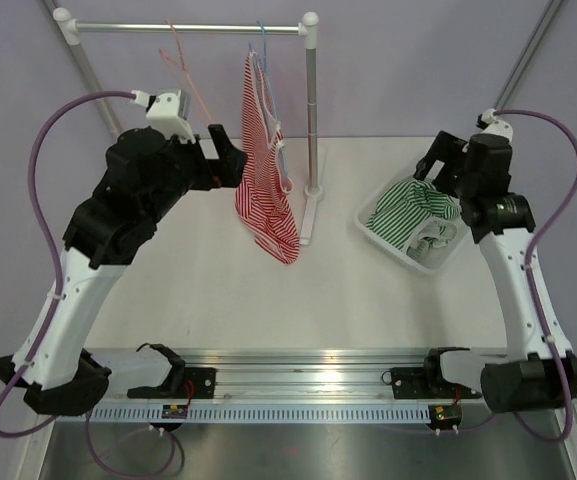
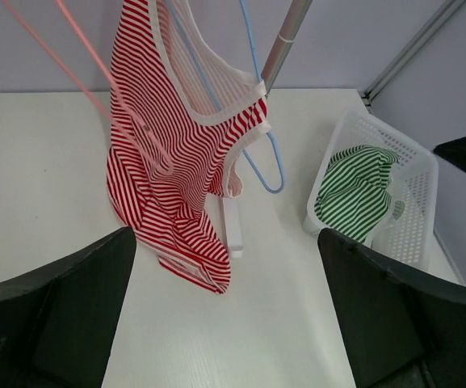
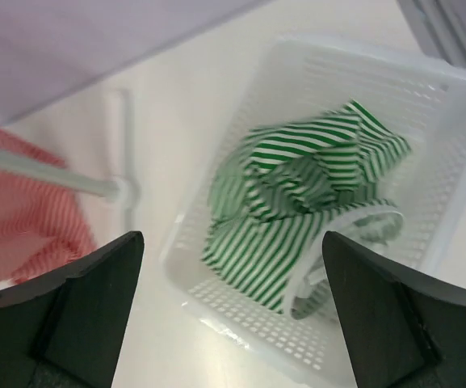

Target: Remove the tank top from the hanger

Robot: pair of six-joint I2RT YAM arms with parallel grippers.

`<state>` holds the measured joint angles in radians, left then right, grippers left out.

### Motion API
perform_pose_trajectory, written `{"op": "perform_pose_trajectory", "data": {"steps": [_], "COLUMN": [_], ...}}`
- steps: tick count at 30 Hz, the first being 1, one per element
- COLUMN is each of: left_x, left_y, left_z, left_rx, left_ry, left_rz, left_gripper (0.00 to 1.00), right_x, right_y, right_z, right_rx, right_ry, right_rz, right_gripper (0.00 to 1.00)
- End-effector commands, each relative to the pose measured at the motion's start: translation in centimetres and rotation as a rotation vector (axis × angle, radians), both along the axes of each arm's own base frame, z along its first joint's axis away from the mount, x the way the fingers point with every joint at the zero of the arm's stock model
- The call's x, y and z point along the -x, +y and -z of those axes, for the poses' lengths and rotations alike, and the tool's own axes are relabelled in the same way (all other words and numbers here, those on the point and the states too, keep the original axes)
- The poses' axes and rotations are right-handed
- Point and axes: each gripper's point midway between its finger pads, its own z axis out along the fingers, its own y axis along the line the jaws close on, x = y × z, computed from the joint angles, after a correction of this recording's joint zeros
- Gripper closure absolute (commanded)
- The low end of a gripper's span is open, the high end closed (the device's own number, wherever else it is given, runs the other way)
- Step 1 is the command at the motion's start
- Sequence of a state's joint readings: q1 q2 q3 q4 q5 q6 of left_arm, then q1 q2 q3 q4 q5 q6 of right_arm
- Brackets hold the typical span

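Note:
A red-and-white striped tank top point(image 1: 264, 190) hangs from a blue hanger point(image 1: 263, 45) on the rack's rail, and its hem rests on the table. In the left wrist view the tank top point(image 2: 176, 162) droops off the blue hanger point(image 2: 269, 174), whose lower loop is bare. My left gripper point(image 1: 230, 160) stands open just left of the tank top, not touching it. Its jaws point(image 2: 228, 315) are wide apart over bare table. My right gripper point(image 1: 430, 170) hovers open over the basket and holds nothing point(image 3: 233, 315).
A white basket point(image 1: 408, 262) at the right holds a green-and-white striped top point(image 1: 408, 210), also in the right wrist view point(image 3: 297, 194). An empty pink hanger point(image 1: 183, 60) hangs on the rail point(image 1: 188, 28). The rack's pole point(image 1: 311, 120) and foot stand right of the red top.

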<state>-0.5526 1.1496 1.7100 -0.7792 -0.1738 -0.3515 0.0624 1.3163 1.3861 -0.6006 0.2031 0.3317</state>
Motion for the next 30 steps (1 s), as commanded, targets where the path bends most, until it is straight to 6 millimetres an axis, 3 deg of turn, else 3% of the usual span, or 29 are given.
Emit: {"op": "perform_pose_trajectory", "data": {"steps": [1, 2, 4, 5, 10, 13, 17, 22, 28, 30], "left_x": [-1.6, -1.7, -3.5, -3.9, -7.7, -8.5, -8.8, -9.3, -9.4, -8.6], "left_y": [-1.2, -1.5, -3.0, -3.2, -5.0, -5.3, -5.2, -5.3, -5.5, -5.8], "left_z": [-2.6, -4.1, -3.5, -4.4, -3.4, -3.2, -2.3, -0.6, -0.6, -1.4], "left_rx": [-0.019, -0.002, -0.03, -0.029, -0.099, -0.121, -0.138, -0.173, -0.138, -0.075], "left_ry": [-0.064, -0.091, -0.075, -0.087, -0.083, -0.08, -0.082, -0.065, -0.073, -0.065], "left_rz": [-0.035, -0.032, -0.029, -0.031, -0.054, -0.061, -0.071, -0.073, -0.077, -0.077], "left_gripper": [0.01, 0.01, 0.01, 0.01, 0.01, 0.01, 0.01, 0.01, 0.01, 0.01], "right_x": [3.1, 4.7, 6.3, 7.3, 11.1, 12.8, 14.2, 14.4, 13.7, 14.0], "right_y": [5.1, 7.1, 9.1, 9.8, 11.9, 11.5, 9.4, 6.8, 5.3, 5.3], "right_z": [-3.6, -4.9, -4.7, -5.3, -5.0, -4.7, -3.9, -2.8, 0.5, 0.5], "right_rx": [-0.164, -0.238, -0.327, -0.364, -0.458, -0.431, -0.325, -0.215, -0.175, -0.189], "right_ry": [-0.13, -0.165, -0.167, -0.187, -0.17, -0.159, -0.135, -0.129, -0.035, -0.007], "right_rz": [-0.259, -0.351, -0.447, -0.475, -0.594, -0.588, -0.504, -0.378, -0.292, -0.285], "right_gripper": [0.0, 0.01, 0.0, 0.01, 0.01, 0.01, 0.0, 0.0, 0.01, 0.01]}}
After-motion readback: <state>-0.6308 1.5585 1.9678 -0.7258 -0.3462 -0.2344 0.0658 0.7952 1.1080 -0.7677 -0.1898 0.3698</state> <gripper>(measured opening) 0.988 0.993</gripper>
